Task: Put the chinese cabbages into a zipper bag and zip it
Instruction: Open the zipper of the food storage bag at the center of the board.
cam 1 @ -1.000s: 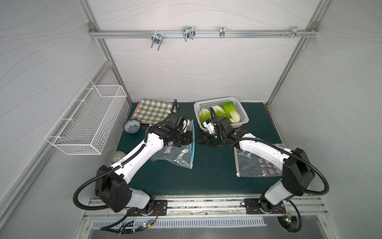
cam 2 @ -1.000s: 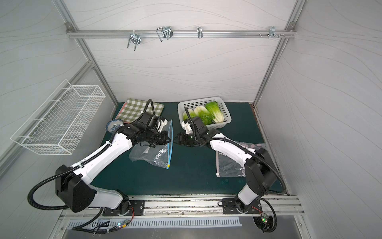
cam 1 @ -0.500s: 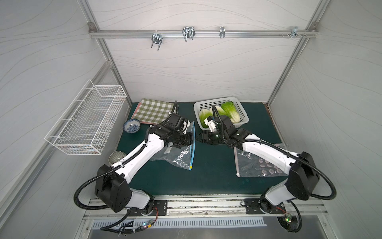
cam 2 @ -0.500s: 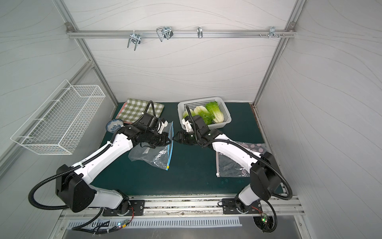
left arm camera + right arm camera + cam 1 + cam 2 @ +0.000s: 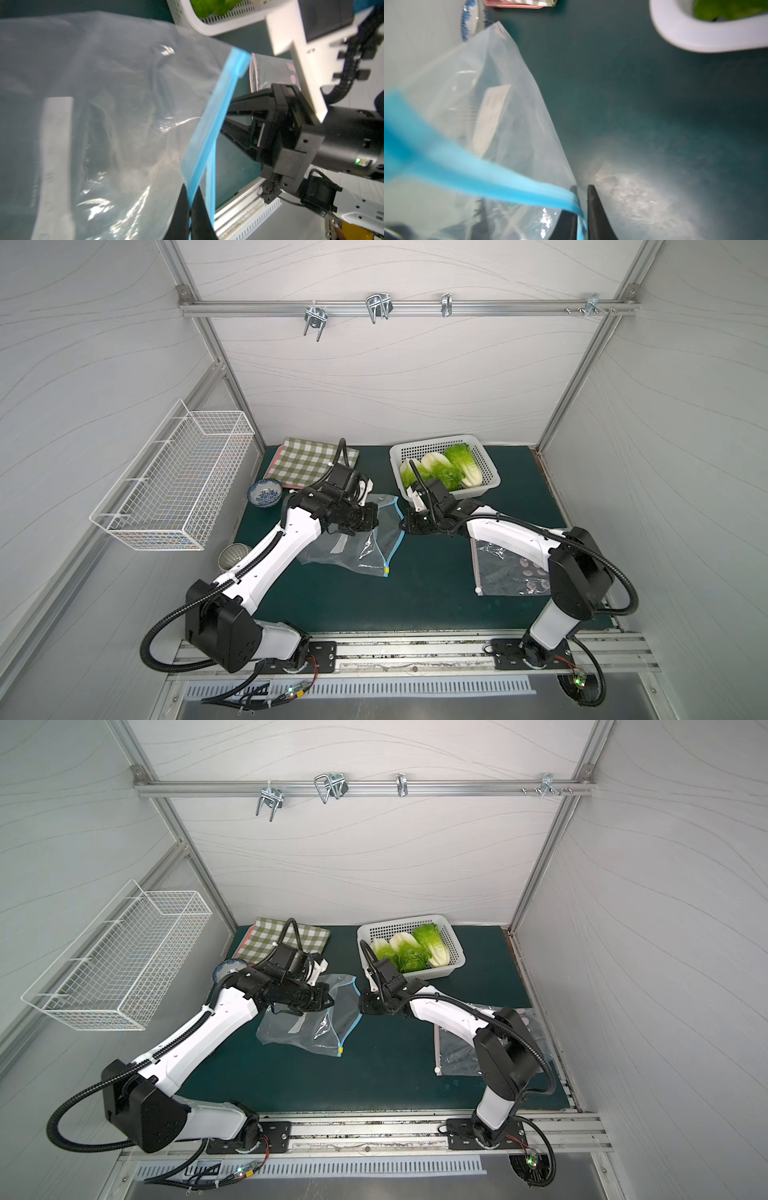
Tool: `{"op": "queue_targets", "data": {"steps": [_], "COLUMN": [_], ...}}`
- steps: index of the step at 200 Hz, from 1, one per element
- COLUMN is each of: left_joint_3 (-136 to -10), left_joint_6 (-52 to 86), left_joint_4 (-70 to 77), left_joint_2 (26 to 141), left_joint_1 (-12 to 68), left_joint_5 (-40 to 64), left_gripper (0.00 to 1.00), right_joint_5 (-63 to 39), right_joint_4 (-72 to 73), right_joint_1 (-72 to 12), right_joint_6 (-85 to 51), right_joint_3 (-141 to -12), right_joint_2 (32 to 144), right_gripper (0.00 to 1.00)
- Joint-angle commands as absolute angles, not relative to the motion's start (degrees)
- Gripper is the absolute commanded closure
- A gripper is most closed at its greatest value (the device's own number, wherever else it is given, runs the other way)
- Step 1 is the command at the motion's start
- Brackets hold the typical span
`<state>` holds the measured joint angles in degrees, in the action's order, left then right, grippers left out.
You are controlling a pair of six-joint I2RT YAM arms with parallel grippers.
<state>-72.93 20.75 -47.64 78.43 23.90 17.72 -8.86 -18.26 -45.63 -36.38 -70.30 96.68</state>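
Observation:
Three chinese cabbages (image 5: 442, 468) (image 5: 409, 950) lie in the white perforated basket (image 5: 490, 472) (image 5: 455, 946) at the back. A clear zipper bag (image 5: 353, 547) (image 5: 303, 1027) with a blue zip strip (image 5: 218, 99) (image 5: 488, 172) is lifted at its mouth above the green mat. My left gripper (image 5: 376, 518) (image 5: 331, 1002) (image 5: 190, 187) is shut on one lip of the strip. My right gripper (image 5: 402, 524) (image 5: 360, 1006) (image 5: 581, 187) faces it, closing on the other lip. The bag's mouth gapes slightly between them, and the bag holds nothing.
A second clear bag (image 5: 507, 572) lies flat under the right arm. A checked cloth (image 5: 311, 460), a blue patterned bowl (image 5: 265, 493) and a ribbed cup (image 5: 232, 564) sit at the left. A wire basket (image 5: 174, 485) hangs on the left wall.
My right gripper moved down a little to the bag's mouth and is closing on the blue strip. The left gripper kept its hold and barely moved.

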Motion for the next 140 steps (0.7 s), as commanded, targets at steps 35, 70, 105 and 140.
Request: {"op": "queue_targets", "data": {"steps": [35,70,105,140], "left_joint_3": [-79.0,-77.4,-78.3,-77.3], "left_joint_6": [20.4,20.6,19.4,19.4], "left_joint_4": [-47.2,-46.7,-47.6,-46.6], "left_joint_2": [80.0,85.3,88.3,89.0], "left_joint_1": [21.4,23.2,25.5,25.6], "left_joint_5": [21.1,20.8,19.9,20.5], "left_gripper": [1.0,1.0,1.0,1.0], "right_joint_5": [-6.8,-14.5,-26.3,-28.1], "right_joint_4": [-26.6,-24.4,-26.8,-33.5], "right_joint_1": [-46.7,-43.9,-39.7,-33.2], "right_joint_6": [-28.6,-27.5,-24.7,-22.3], "right_joint_3": [-71.0,-72.1,-76.6,-81.9], "right_joint_2": [96.7,96.7,95.5,91.3], "right_gripper": [0.87,0.8,0.65,0.52]}}
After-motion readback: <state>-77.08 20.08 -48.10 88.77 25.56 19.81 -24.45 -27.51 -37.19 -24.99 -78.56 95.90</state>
